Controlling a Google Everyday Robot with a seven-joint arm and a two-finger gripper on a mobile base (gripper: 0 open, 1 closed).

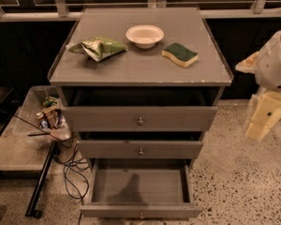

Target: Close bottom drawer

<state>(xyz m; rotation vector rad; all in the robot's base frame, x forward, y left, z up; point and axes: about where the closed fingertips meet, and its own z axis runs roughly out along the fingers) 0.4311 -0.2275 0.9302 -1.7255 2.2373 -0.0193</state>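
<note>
Arm [277, 62] enters at the right edge of view, its white rounded housing at mid-height. The cream-coloured pincer [263, 117] hangs below it, pointing down and tilted slightly left, in free air and touching nothing. The upper arm is cut off by the frame edge.
</note>
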